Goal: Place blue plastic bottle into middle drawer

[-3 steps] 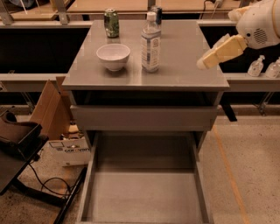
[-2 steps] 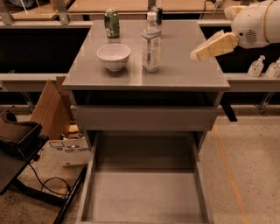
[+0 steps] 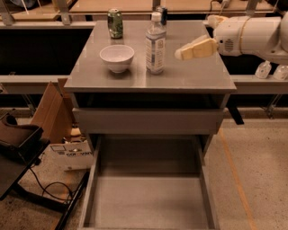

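The blue plastic bottle (image 3: 155, 44), clear with a white cap and pale label, stands upright on the grey cabinet top (image 3: 189, 74), right of centre. My gripper (image 3: 179, 53) reaches in from the right on a white arm, its tan tip just right of the bottle at mid-height and apart from it. The middle drawer (image 3: 148, 197) is pulled wide open below, with a bare flat grey floor. A closed drawer with a plain flat front (image 3: 148, 120) sits above it.
A white bowl (image 3: 117, 57) stands left of the bottle. A green drink can (image 3: 115, 23) stands at the back left, and a dark can (image 3: 162, 13) behind the bottle. A cardboard box (image 3: 54, 112), a black stand (image 3: 18, 148) and cables lie on the floor to the left.
My gripper and arm have moved left across the cabinet top, from the right edge to close beside the bottle. The bottle, bowl and cans have not moved.
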You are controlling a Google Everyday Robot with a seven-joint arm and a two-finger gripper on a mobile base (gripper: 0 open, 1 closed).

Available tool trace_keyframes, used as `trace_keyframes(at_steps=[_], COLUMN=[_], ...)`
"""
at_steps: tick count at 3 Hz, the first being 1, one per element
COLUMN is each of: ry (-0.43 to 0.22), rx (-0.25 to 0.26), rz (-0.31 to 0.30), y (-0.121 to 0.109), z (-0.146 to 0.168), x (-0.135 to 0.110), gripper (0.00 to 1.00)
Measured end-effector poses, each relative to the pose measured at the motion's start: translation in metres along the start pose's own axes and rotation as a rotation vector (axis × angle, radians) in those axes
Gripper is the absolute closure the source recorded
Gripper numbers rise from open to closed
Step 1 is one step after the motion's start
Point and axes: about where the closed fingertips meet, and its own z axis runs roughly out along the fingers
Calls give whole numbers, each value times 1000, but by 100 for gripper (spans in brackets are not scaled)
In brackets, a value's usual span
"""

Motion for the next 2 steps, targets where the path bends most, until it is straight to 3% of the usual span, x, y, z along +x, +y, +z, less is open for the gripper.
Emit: trace_keyframes(at_steps=[2], ry=[-22], rx=[-7], rz=[17], y=[1], z=[8], x=[5], gripper=[0])
